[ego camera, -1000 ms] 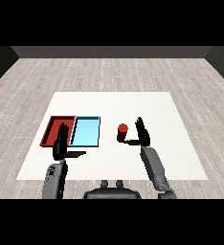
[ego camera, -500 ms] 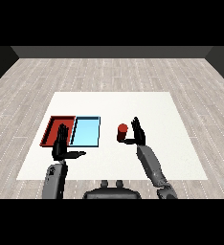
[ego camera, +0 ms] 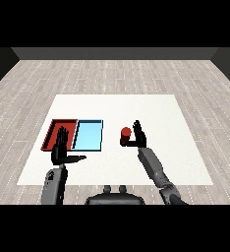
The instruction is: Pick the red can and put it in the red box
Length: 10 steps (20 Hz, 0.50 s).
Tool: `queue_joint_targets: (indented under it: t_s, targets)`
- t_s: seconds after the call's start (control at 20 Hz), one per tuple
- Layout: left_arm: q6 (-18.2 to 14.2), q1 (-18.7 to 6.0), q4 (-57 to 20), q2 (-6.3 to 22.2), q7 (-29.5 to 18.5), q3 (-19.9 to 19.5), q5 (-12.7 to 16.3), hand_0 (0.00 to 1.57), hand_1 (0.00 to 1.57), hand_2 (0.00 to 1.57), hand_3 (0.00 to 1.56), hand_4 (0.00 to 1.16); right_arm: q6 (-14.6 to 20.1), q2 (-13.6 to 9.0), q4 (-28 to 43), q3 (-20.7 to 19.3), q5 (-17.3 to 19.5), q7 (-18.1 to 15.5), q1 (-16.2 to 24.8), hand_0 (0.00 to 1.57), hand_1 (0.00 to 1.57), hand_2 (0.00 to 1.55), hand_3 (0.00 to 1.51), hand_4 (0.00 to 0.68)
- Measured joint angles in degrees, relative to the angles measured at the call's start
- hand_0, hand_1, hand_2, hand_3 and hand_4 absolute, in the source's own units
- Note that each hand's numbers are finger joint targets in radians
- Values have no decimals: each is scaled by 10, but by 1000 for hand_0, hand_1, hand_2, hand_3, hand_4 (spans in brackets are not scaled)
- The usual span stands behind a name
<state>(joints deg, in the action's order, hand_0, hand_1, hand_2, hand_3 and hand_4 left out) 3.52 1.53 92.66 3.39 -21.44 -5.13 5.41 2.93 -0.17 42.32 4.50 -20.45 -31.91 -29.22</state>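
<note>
The red can [ego camera: 125,132] stands upright on the white table [ego camera: 156,113], right of the two trays. My right hand [ego camera: 137,136] is right up against the can's right side, fingers straight and pointing up, thumb reaching out below the can. It is open, and whether it touches the can I cannot tell. The red tray [ego camera: 63,126] lies at the left with nothing visible in it. My left hand [ego camera: 61,150] is raised open over the red tray's front edge, thumb pointing right.
A light blue tray [ego camera: 89,136] lies between the red tray and the can, touching the red tray's right side. The table is ringed by a grey plank floor [ego camera: 205,93].
My right hand has moved slightly left, closing in on the can. The can has stayed put, and the left hand has moved slightly left.
</note>
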Motion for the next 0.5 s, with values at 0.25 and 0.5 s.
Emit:
queue_joint_targets:
  t_s: [0.25,0.5]
  targets:
    - [-3,-1,-3,-5,-1,2,0,0,0,0,0,0,-11,1,-35,-7,-2,-13,-17,0,0,0,0,0]
    - [-12,4,-1,-14,-7,13,-12,0,0,0,0,0,-14,1,-59,-10,-10,-20,-40,0,0,0,0,0]
